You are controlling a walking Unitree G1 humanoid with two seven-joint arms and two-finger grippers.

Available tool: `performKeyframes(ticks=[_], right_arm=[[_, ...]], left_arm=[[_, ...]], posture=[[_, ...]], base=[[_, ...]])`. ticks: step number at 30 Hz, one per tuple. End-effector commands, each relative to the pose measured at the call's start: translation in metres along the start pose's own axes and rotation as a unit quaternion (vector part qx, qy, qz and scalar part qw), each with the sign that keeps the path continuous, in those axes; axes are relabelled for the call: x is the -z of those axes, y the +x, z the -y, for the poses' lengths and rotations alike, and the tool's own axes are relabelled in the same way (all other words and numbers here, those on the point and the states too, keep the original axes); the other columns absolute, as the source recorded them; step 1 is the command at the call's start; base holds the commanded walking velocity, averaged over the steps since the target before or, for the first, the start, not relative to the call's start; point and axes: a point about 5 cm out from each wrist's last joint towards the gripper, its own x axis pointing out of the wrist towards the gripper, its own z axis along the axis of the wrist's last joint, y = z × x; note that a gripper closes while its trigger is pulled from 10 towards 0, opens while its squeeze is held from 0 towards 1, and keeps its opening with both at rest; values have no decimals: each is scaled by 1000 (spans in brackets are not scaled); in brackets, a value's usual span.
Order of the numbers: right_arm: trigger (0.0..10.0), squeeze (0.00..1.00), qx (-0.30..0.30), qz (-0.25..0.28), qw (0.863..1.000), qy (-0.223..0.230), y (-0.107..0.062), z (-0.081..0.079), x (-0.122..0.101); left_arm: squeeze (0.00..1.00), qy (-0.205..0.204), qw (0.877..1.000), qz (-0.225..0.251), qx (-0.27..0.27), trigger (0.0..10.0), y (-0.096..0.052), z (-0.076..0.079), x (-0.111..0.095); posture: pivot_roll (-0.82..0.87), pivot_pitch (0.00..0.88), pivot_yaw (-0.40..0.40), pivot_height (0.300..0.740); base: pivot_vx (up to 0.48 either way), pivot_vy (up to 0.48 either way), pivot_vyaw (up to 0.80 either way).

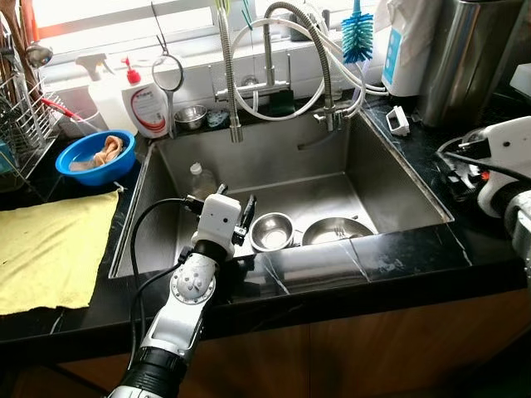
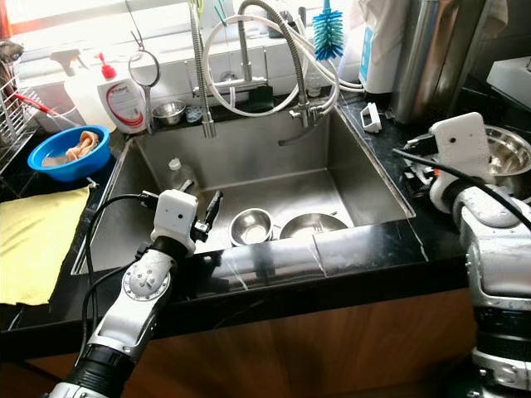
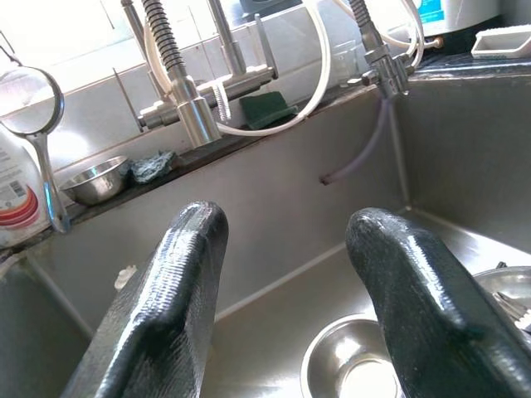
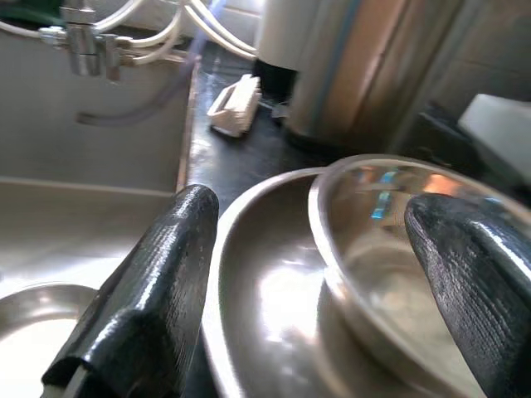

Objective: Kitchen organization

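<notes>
My left gripper (image 3: 286, 220) is open and hangs inside the steel sink (image 1: 282, 157), near its front left. Just to its right a small steel bowl (image 1: 272, 230) sits on the sink floor, with a wider steel dish (image 1: 336, 230) beside it. A clear plastic bottle (image 1: 199, 178) stands by the sink's left wall. On the counter to the right of the sink, my right gripper (image 4: 315, 207) is open. Its fingers (image 4: 158, 282) stand on either side of the rim of a steel bowl (image 4: 390, 274) that rests in a larger steel dish (image 4: 257, 307); I cannot tell whether they touch it.
A coiled spring faucet (image 1: 232, 83) hangs over the sink. A blue bowl (image 1: 95, 156), a yellow cloth (image 1: 50, 249) and a dish rack (image 1: 17, 124) are on the left counter. Soap bottles (image 1: 148, 104) and a blue brush (image 1: 358, 33) line the back. A tall steel canister (image 1: 465, 58) stands at the right.
</notes>
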Motion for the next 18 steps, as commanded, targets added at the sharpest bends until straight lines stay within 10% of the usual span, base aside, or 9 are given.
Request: performKeyframes(ticks=[1, 18], right_arm=[[10000, 0, 2, 12, 1000, -10, 0, 5, -10], [10000, 0, 6, -45, 998, -34, -2, 23, 10]], left_arm=[[0, 8, 1000, -6, -8, 10000, -1, -6, 1], [0, 7, 1000, -7, -4, 10000, 0, -5, 1]], posture=[[-253, 0, 146, 740], [-259, 0, 151, 740]], base=[[0, 0, 0], [0, 0, 0]])
